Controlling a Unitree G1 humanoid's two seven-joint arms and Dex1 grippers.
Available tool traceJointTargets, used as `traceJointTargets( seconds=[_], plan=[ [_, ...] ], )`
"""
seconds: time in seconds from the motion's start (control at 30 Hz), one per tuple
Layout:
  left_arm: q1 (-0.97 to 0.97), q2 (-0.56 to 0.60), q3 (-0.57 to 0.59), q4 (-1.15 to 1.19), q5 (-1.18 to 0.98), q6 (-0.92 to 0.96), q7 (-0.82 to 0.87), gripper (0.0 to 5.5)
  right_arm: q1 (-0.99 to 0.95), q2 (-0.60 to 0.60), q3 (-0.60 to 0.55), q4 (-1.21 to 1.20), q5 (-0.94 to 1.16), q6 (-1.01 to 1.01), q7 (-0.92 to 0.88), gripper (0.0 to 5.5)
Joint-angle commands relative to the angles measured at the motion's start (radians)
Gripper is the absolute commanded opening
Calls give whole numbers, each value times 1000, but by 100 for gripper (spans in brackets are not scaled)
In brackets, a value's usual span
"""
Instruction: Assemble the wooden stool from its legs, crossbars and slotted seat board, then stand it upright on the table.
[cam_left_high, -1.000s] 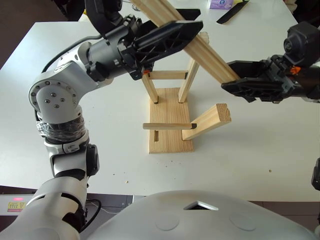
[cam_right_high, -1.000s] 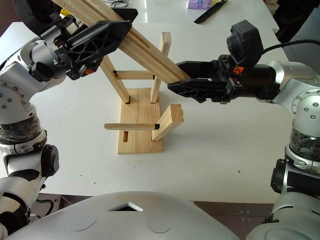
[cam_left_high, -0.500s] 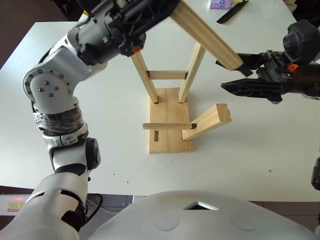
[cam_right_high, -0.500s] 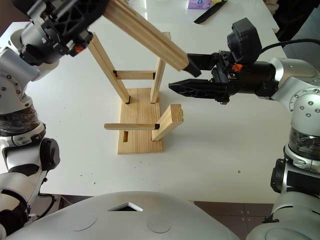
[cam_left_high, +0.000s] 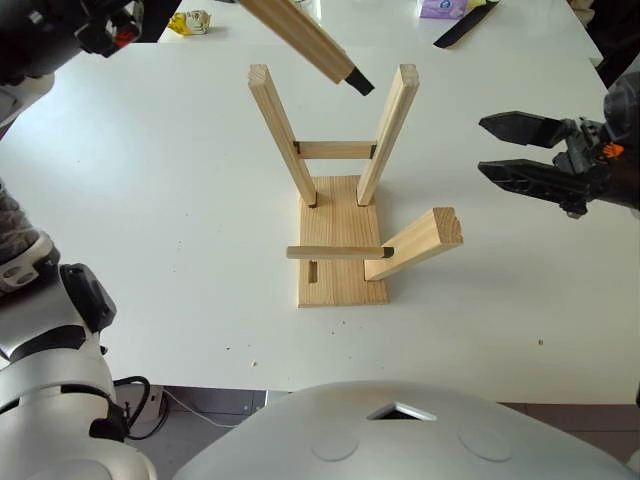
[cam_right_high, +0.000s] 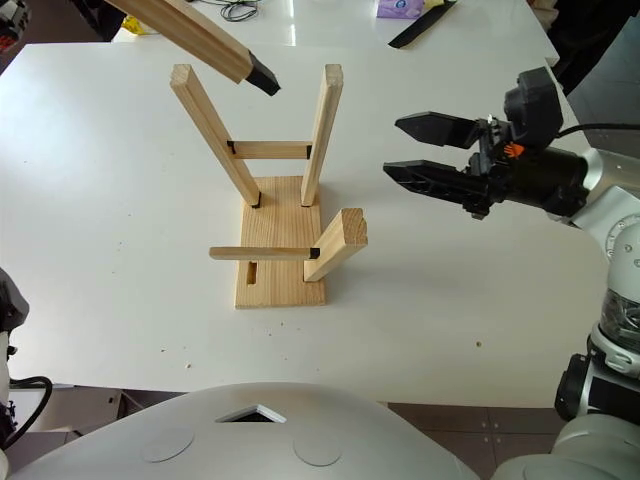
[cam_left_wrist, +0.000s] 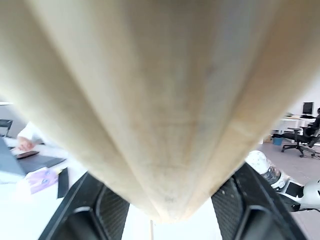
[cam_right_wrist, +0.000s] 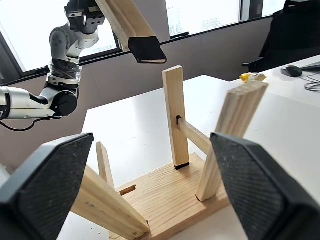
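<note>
Right jaws wide open, clear of stool (cam_left_high: 337, 215) | left jaws gripping leg (cam_left_high: 305, 40)

A broad white table (cam_left_high: 150, 200) carries a small purple box (cam_left_high: 440, 8) and a yellow object (cam_left_high: 188, 20) at its far edge. Bright windows (cam_right_wrist: 200, 15) let daylight in above a dark brown wall panel (cam_right_wrist: 215, 55), and a black office chair (cam_right_wrist: 295, 40) stands by the table's end. Farther off, another office chair (cam_left_wrist: 296, 137) sits on a grey floor (cam_left_wrist: 272, 155) beside a desk (cam_left_wrist: 295, 120) with a monitor (cam_left_wrist: 306, 107).
</note>
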Motion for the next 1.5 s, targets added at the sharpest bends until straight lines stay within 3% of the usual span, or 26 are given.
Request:
traceJointTargets(
  seconds=[0.03, 0.2, 0.4, 0.67, 1.0, 1.5],
  plan=[
    [76, 111, 1, 43, 129, -32, -118, 207, 152, -7, -123, -34, -12, -16, -14, 430],
    [252, 214, 62, -39, 144, -26, -377, 207, 354, 13, -185, -142, -25, -32, -7, 430],
    [410, 213, 103, -146, 258, -151, -465, 207, 457, 3, -193, -203, -29, -46, -8, 430],
    [560, 102, 115, -193, 322, -309, -494, 207, 480, -7, -154, -216, -66, -88, -9, 430],
    [826, -63, 1, -160, 576, -747, -677, 207, 485, -52, -124, -212, -101, -94, 30, 430],
    [914, -143, -73, -293, 530, -789, -593, 207, 463, -91, -66, -180, -147, -112, 93, 430]
  ],
)
